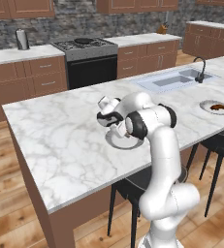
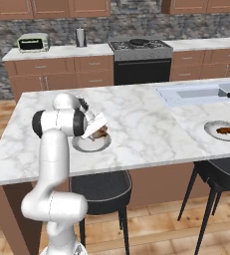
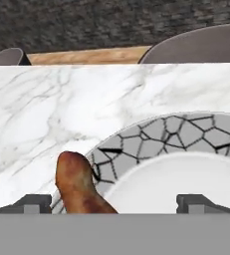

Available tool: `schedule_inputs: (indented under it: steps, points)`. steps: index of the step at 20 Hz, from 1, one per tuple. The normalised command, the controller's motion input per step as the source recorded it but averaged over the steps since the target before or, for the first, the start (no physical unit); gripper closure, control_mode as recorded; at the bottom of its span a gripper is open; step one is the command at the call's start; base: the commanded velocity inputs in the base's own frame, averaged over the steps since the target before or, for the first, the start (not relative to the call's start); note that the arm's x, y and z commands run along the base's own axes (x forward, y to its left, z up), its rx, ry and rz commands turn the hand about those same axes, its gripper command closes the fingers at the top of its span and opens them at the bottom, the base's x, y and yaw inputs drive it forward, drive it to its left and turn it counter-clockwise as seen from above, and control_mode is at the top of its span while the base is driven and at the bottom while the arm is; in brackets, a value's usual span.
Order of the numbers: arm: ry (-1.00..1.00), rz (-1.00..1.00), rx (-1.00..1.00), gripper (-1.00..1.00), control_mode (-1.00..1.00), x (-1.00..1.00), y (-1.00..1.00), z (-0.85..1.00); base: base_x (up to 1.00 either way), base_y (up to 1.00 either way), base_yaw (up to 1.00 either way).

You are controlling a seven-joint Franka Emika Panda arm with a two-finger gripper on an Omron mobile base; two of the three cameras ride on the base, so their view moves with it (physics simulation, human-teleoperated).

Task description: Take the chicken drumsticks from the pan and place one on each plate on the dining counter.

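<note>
My gripper (image 3: 114, 203) hangs open just above the near plate (image 3: 186, 144) on the dining counter (image 1: 60, 135). One golden-brown chicken drumstick (image 3: 77, 185) lies on that plate's crackled rim, between my fingertips (image 3: 35, 201) and nearer the left one, touching neither. The base views show the gripper (image 1: 114, 130) (image 2: 99, 128) over this plate (image 1: 114, 144) (image 2: 89, 145). Further right stands a second plate (image 1: 208, 104) (image 2: 211, 130) with another drumstick (image 1: 222, 108) (image 2: 228, 132) on it. The black pan (image 1: 84, 40) (image 2: 139, 42) rests on the stove behind.
An inset sink (image 1: 174, 80) (image 2: 196, 93) with a dark tap (image 1: 200, 70) lies between the plates and the stove. Dark stools (image 2: 99, 189) (image 1: 222, 143) stand at the counter's near edge. A toaster (image 2: 33, 42) and a metal jug (image 1: 22, 39) sit on the wall counter.
</note>
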Motion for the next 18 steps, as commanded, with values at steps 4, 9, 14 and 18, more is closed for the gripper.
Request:
schedule_inputs:
  steps: [4,9,14,18]
  points:
    - [0.19,0.00,-0.18,-1.00,-1.00,-0.49,-0.54,0.17,0.00,0.00,0.00]
    - [0.14,0.09,-0.12,-1.00,-1.00,-0.68,-0.38,0.68,0.00,0.00,0.00]
    - [-0.55,0.14,0.20,-1.00,-1.00,-0.93,-0.41,1.00,0.00,0.00,0.00]
    - [-0.75,0.02,0.41,-1.00,-1.00,-0.98,-0.64,0.67,0.00,0.00,0.00]
